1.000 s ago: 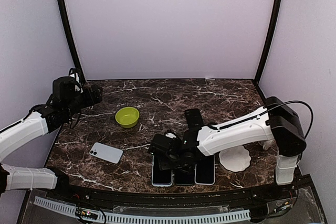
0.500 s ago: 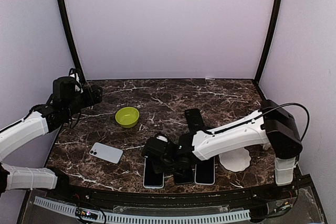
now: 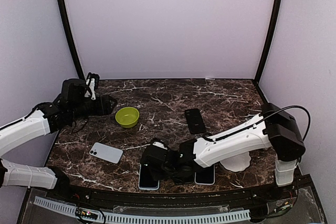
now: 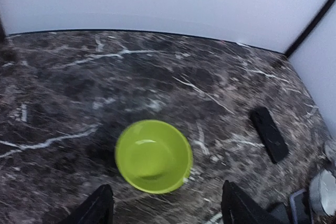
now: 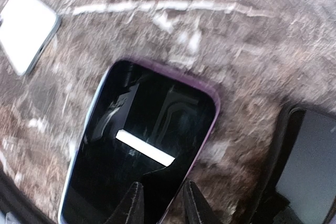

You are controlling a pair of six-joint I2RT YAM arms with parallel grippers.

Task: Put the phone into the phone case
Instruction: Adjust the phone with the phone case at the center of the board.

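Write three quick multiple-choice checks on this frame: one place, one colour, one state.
1. Where is the lime-green bowl?
A. left half of the table, just ahead of the left gripper
B. at the near edge among the phones
C. in the far right corner

2. What colour is the case rim around the phone under the right gripper?
A. orange
B. purple
C. green

3. How do the left jaws stand?
A. shut on the bowl
B. shut on a phone
C. open, empty

1 A: the top view shows it left of centre.
2 B: the right wrist view shows a purple edge.
3 C: the left wrist view shows them wide apart, gripping nothing.
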